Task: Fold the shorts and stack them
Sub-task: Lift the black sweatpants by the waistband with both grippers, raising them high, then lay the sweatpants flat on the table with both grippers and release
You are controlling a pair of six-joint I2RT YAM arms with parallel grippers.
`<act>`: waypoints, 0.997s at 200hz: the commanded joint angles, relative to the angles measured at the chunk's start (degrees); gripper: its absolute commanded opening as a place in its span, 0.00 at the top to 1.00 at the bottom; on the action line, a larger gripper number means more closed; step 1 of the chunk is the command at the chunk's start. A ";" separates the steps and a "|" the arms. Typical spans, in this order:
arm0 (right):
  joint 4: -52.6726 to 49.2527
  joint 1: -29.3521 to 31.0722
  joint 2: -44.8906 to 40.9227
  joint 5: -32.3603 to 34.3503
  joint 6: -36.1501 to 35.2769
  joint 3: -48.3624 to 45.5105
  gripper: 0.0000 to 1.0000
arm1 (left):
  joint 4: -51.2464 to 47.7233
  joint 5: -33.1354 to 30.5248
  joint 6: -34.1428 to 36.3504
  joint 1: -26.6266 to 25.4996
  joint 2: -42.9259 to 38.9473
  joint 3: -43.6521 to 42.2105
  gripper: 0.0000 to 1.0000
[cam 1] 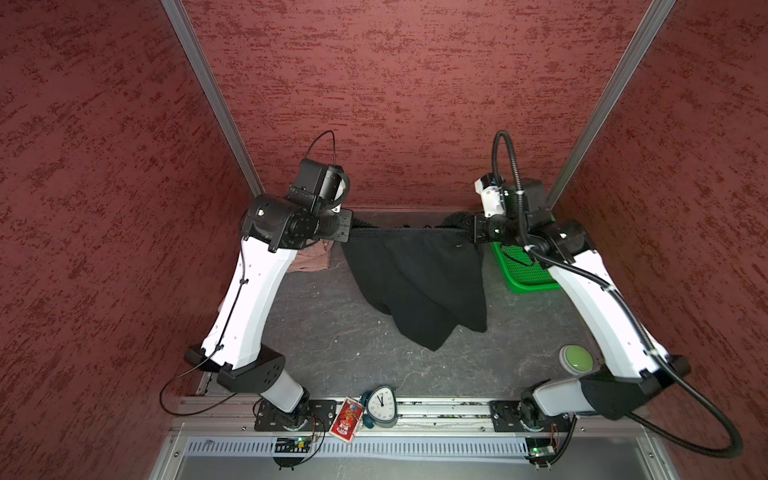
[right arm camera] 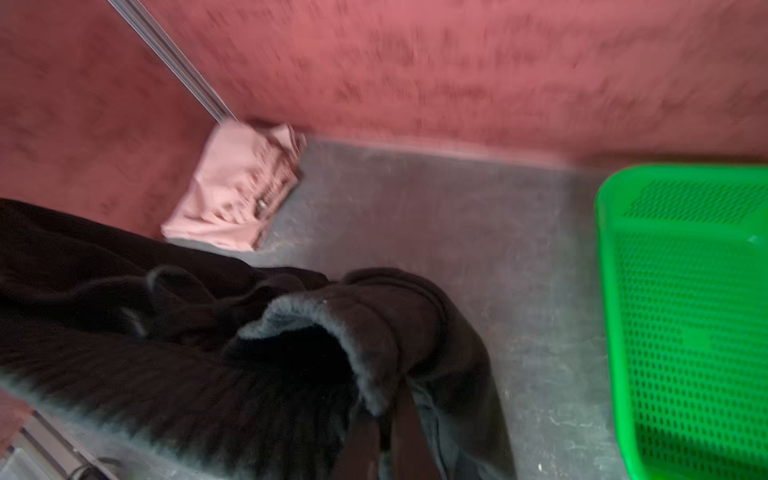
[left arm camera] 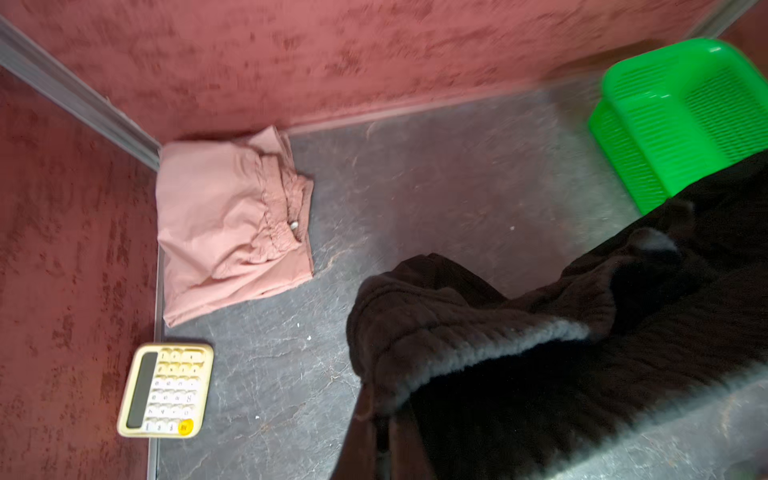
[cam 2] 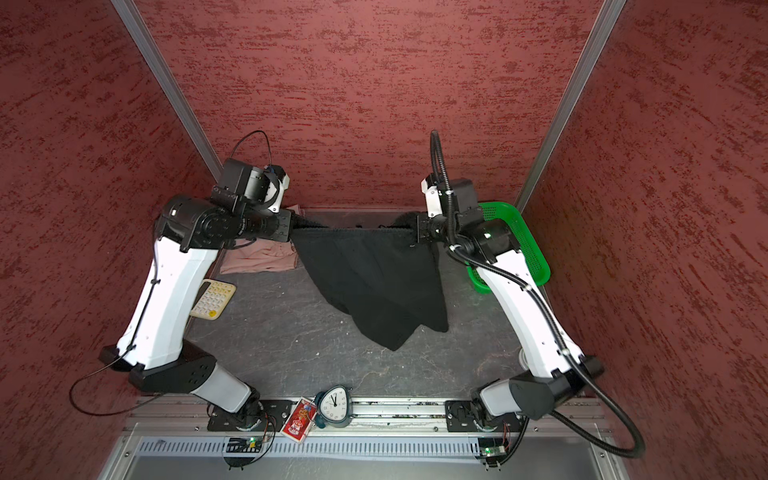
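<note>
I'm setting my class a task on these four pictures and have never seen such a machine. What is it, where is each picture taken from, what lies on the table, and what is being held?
It is a robot with two arms, each ending in a gripper, a two-fingered clamp. Two pictures look down from above, side by side; the other two come from cameras on the arms' wrists. The left gripper and right gripper are each shut on the waistband of the black shorts, holding it stretched between them, legs hanging down. On the grey table lie folded pink shorts, a green basket, a calculator and a green button; a clock sits at the front edge.
</note>
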 commanded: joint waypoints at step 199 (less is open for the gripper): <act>53.45 -8.80 -28.09 -7.92 4.22 -59.53 1.00 | 65.36 -0.42 -9.81 8.83 -32.94 -80.52 1.00</act>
